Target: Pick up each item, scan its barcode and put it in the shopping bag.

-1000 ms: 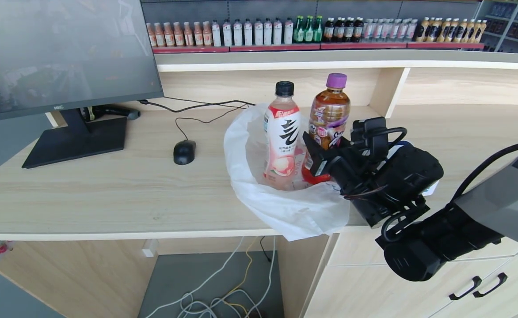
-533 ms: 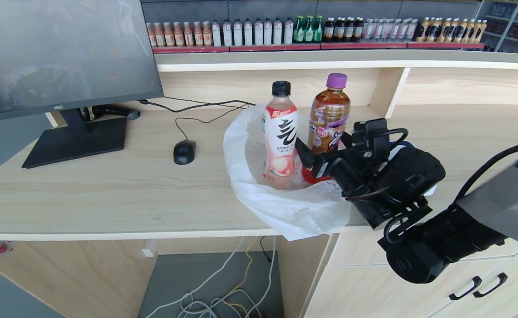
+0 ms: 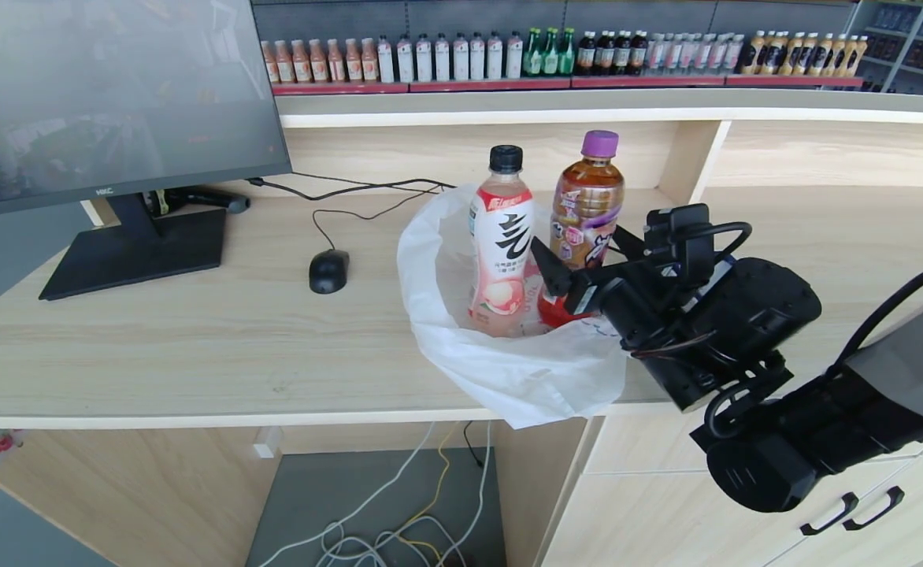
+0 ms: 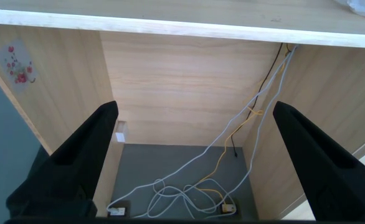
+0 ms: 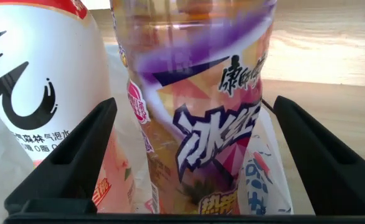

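In the shopping bag (image 3: 509, 378), the pink bottle (image 3: 501, 244) stands beside spread right fingers (image 3: 550, 269).

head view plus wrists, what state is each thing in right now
shopping bag: open, mouth up, on the counter
pink bottle: capped, upright in the bag
tea bottle: capped, upright in the bag
right gripper: open, jaws either side of the tea bottle, not clamping it
left gripper: open, holding nothing
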Controlling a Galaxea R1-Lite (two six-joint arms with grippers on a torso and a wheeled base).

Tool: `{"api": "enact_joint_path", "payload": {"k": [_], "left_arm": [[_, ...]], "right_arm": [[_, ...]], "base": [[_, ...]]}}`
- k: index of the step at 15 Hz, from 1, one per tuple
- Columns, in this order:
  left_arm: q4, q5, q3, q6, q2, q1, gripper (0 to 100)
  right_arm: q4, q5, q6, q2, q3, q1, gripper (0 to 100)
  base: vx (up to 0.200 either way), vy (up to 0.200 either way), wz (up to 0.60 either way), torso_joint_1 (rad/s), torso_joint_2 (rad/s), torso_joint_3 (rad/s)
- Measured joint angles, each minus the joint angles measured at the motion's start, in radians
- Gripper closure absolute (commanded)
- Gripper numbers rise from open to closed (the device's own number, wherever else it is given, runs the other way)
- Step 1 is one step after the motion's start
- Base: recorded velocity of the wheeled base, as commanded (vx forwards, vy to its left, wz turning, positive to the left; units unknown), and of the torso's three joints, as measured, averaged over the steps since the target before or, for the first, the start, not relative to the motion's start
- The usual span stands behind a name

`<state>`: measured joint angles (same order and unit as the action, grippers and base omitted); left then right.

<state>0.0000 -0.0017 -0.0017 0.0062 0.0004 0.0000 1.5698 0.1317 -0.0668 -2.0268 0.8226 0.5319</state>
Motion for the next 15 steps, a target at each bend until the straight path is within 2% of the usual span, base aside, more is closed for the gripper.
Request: {"api": "enact_joint_path", "payload": {"k": [5,7,15], "left_arm": [[0.0,0.0,0.0,0.0,0.0,0.0,0],[0.0,0.0,0.0,0.001,0.0,0.0,0],[0.0,0.0,0.0,0.002,0.0,0.0,0]], "right_arm": [[0.0,0.0,0.0,0.085,-0.078,0.0,0],[0.0,0.0,-0.001,0.159,-0.148,-0.002,0],[-0.004,-0.001,-0.01,0.634,-0.686,-0.081,0]], "base": [[0.0,0.0,0.0,0.0,0.0,0.0],[0.0,0.0,0.0,0.0,0.0,0.0],[0.0,0.0,0.0,0.0,0.0,0.0]]}}
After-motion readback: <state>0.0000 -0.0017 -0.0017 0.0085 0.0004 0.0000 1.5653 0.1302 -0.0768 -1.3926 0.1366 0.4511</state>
